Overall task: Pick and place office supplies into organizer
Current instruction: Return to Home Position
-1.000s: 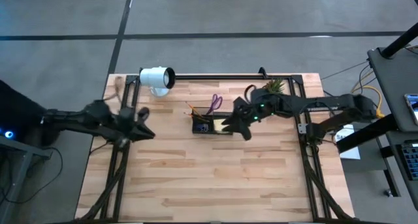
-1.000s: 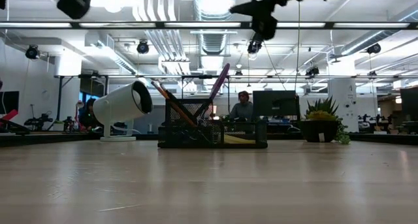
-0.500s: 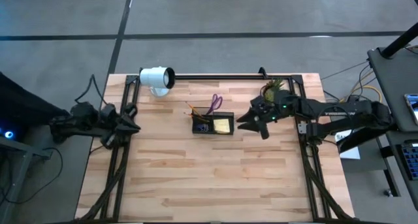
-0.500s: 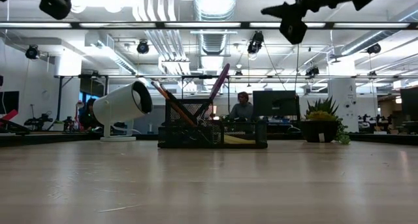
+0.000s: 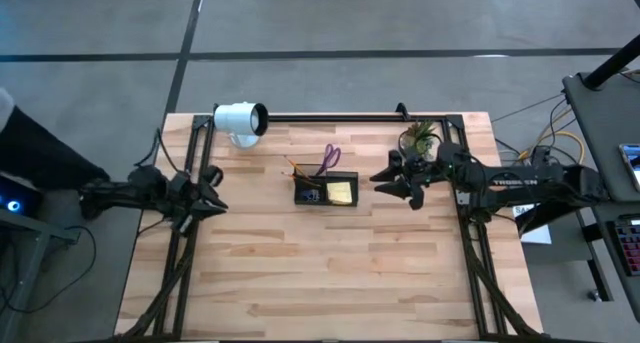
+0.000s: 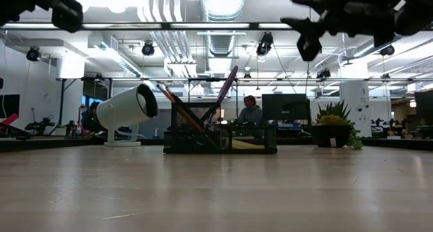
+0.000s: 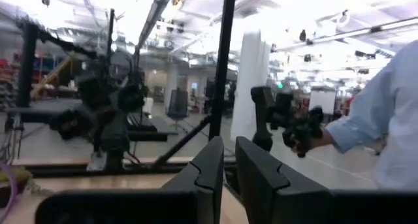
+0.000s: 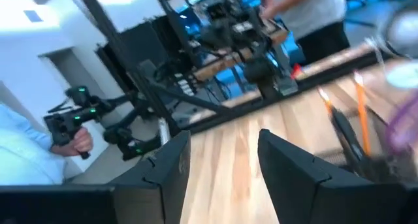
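Observation:
The organizer point(image 5: 325, 190), a dark tray, stands on the table's far middle; in the low view the organizer point(image 6: 220, 136) shows its mesh walls. Orange and dark pencils point(image 6: 181, 110) and purple-handled scissors point(image 5: 330, 159) lean upright in its taller left compartment. A yellow sticky-note pad point(image 5: 340, 191) lies flat in its right compartment. My right gripper point(image 5: 396, 186) hangs open above the table, just right of the organizer, touching nothing. My left gripper point(image 5: 207, 199) waits shut over the table's left edge. The right wrist view shows the pencils point(image 8: 360, 113) ahead of the open fingers.
A white cylindrical lamp point(image 5: 240, 120) stands at the far left corner and a potted green plant point(image 5: 420, 135) at the far right, close behind my right arm. A dark rail point(image 5: 330, 116) runs along the far edge. People stand beyond the table. Bare wood point(image 5: 320, 273) fills the near half.
My right gripper has drawn back from above the organizer toward the table's right edge, uncovering the sticky-note pad in the tray. My left gripper has turned a little but stayed near the table's left edge. The organizer and its contents have stayed where they were.

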You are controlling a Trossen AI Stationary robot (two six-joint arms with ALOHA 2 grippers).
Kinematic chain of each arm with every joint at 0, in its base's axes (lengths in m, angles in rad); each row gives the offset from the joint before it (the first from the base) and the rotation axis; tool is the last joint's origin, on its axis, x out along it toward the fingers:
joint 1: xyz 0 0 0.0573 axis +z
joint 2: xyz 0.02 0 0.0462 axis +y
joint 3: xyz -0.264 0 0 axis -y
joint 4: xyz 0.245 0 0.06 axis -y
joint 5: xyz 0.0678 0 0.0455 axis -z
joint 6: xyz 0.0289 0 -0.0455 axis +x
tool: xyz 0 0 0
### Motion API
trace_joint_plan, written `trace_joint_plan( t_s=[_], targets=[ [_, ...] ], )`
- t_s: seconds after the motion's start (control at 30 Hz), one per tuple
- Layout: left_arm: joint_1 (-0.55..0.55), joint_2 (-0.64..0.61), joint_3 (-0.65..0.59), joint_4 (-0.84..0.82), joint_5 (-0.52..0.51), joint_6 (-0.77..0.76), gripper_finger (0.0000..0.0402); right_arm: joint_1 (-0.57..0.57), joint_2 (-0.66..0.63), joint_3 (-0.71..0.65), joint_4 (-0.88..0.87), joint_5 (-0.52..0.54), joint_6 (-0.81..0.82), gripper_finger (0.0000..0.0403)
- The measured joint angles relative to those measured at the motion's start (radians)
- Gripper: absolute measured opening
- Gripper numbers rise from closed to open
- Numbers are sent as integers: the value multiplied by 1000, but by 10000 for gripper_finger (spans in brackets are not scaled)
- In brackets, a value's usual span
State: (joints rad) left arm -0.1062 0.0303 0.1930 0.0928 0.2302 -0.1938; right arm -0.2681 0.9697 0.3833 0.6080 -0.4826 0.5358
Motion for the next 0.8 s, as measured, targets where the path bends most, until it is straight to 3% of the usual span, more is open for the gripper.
trace_joint_plan(
  t_s=[0.43, 0.8],
  targets=[
    [2, -2, -184, 222, 1, -66, 27, -63, -28, -146, 118, -28, 38, 167],
    [12, -3, -185, 232, -2, -83, 27, -75, -34, -248, 267, -26, 45, 167]
  ],
)
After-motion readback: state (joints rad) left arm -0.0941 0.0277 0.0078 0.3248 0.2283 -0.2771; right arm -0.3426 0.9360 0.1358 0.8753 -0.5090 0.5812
